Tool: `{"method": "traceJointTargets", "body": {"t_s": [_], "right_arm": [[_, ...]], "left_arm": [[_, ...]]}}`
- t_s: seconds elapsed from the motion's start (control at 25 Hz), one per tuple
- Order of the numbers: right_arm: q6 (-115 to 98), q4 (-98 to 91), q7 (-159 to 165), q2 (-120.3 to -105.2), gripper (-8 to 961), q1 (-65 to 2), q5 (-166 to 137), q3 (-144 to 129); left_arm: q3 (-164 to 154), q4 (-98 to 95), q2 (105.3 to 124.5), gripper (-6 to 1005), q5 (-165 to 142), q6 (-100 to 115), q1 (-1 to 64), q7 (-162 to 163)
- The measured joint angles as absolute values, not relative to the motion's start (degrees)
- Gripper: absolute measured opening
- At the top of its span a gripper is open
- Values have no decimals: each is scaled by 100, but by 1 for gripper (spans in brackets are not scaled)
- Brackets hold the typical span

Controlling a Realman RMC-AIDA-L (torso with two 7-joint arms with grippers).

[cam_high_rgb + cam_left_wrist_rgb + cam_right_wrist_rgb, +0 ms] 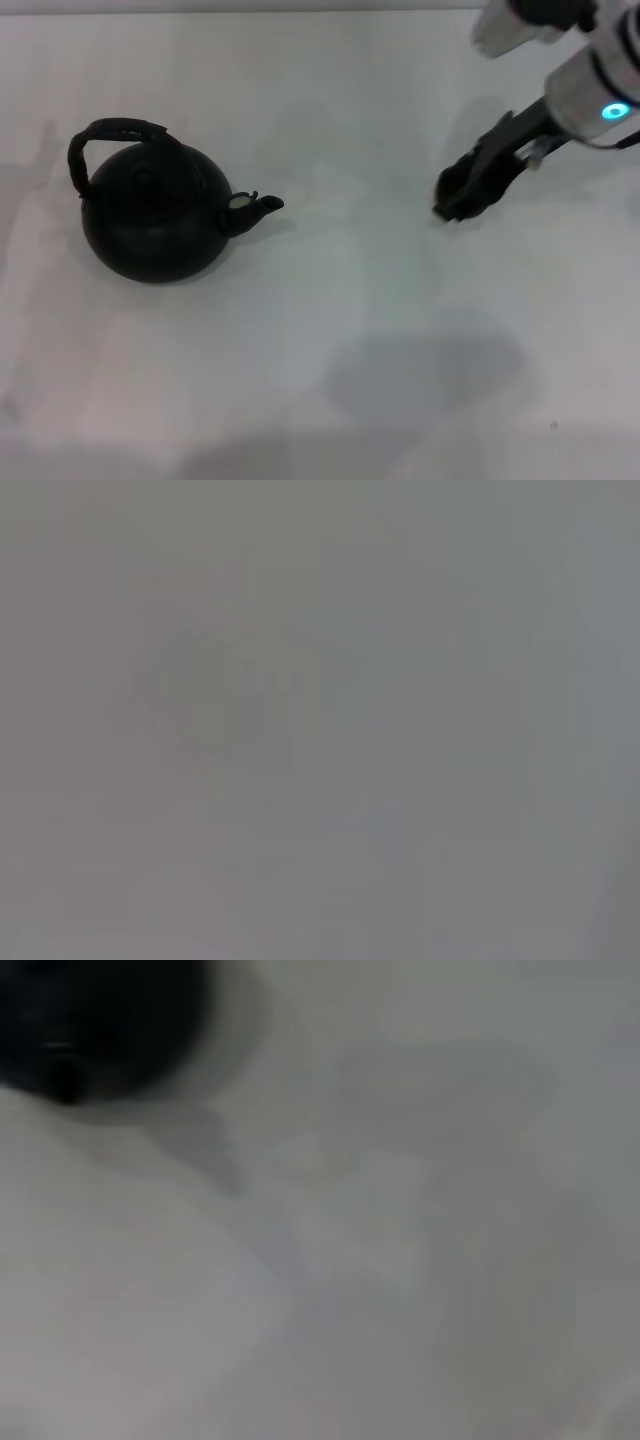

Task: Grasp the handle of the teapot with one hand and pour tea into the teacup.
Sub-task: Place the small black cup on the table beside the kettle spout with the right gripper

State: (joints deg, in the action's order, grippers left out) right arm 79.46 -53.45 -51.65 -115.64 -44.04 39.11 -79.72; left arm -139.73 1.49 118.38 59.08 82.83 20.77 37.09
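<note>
White tabletop (pixel 330 330) fills our head view, pale and plain from edge to edge. We see the teapot (pixel 155 215) standing upright on the left part of it, round and matte black, its short spout (pixel 258 207) pointing toward the right side with a pale spot at the spout's base. Its handle (pixel 112 138) arches over the top, rough and black, fixed at both sides, and nothing touches it.

We find the right arm reaching in from the upper right corner, a blue light glowing on its white wrist. Its right pincer (pixel 450 205) hangs low over the tabletop, well apart from the teapot, with bare surface between the two. We cannot tell whether its fingers stand apart or together, since they merge into one dark shape.

Our right wrist view shows the teapot (pixel 95 1020) as a dark blurred mass at one corner, above pale tabletop. Our left wrist view gives only flat grey. We see no left pincer in any view.
</note>
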Motion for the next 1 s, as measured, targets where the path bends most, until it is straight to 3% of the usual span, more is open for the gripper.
{"method": "traceJointTargets", "body": {"t_s": [0.36,1.0], "right_arm": [[7644,-5404,-4957,-11619,753,-4601,4524,-9102],[6889,-5677,-4522,-11610,785,-4360,4479,-10162]], "left_arm": [[-13983,168,11798,887,5864,8281,2169,3704],[-13984,167,11786,887,5863,8279,2132,3709]]}}
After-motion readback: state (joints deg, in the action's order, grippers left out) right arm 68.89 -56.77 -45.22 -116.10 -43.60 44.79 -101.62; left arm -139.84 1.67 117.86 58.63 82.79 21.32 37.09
